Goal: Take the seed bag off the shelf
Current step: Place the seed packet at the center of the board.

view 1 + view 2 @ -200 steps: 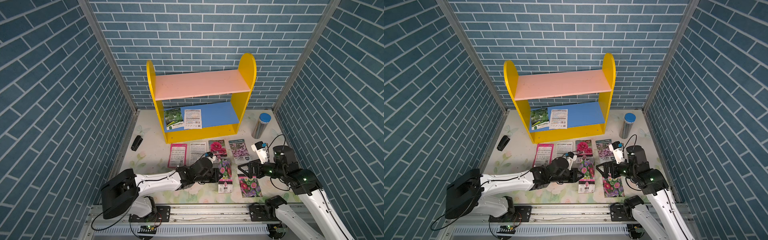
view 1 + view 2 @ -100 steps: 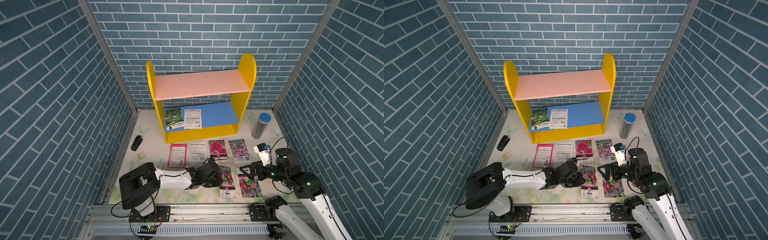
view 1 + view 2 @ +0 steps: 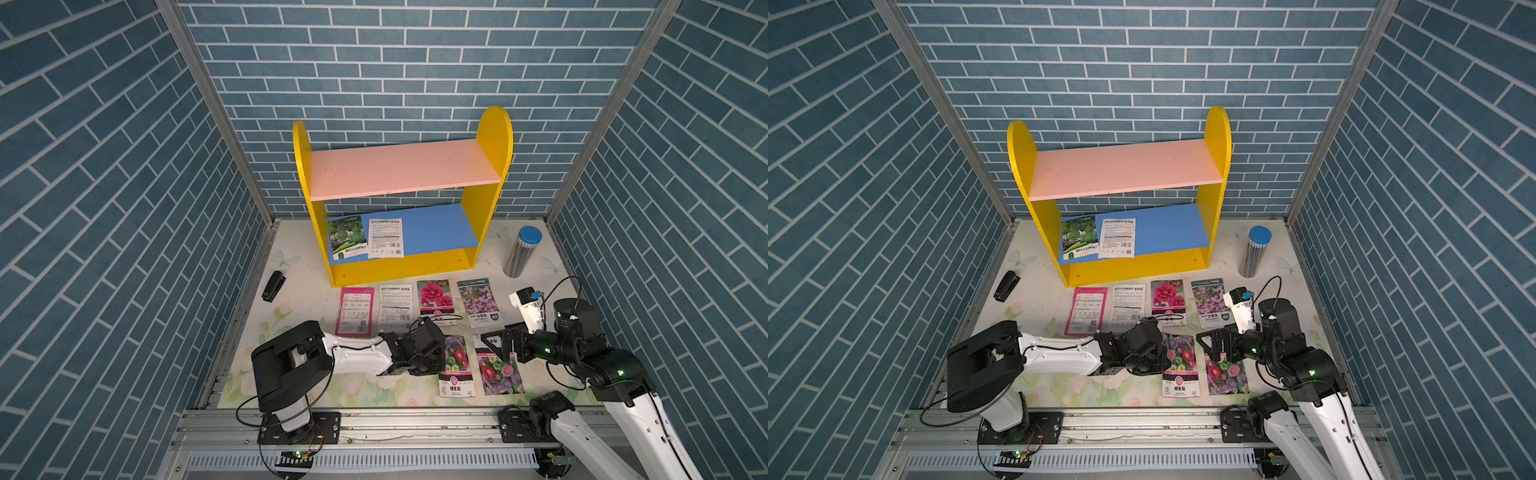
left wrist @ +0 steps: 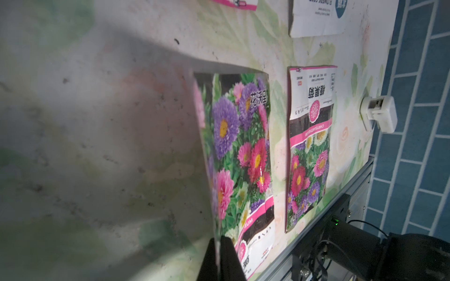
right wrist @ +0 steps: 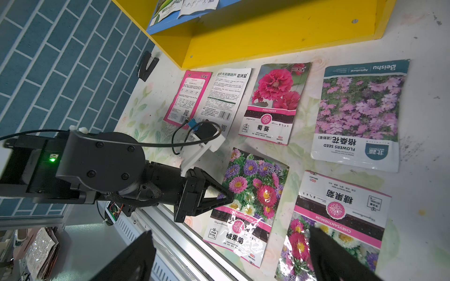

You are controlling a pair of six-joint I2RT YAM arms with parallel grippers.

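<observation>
Seed bags on the shelf [image 3: 399, 268] number two: a green-fronted bag [image 3: 347, 237] and a white printed bag [image 3: 386, 237]. They lie flat, side by side, at the left end of its blue lower board [image 3: 436, 228]. One pink upper board [image 3: 403, 170] sits above them.

You have six more bags on the surface [image 3: 307, 316] in front of the shelf. Four form a row just beside the yellow base: a pink-backed bag [image 3: 354, 311], a white-backed bag [image 3: 395, 307], a hollyhock bag [image 3: 434, 297] and a purple-flower bag [image 3: 480, 301]. Two lie in a nearer row: a left chrysanthemum bag [image 3: 456, 365] and a right chrysanthemum bag [image 3: 500, 374].

Your left tool [image 4: 220, 243] pinches the edge of the left chrysanthemum bag with its fingers almost together, and that edge curls up off the surface. Your right tool [image 5: 230, 230] hangs over the right chrysanthemum bag with its fingers spread wide.

One black stapler [image 3: 273, 285] lies near the left wall. One metal can [image 3: 521, 251] with a blue lid stands upright to the right of the shelf.
</observation>
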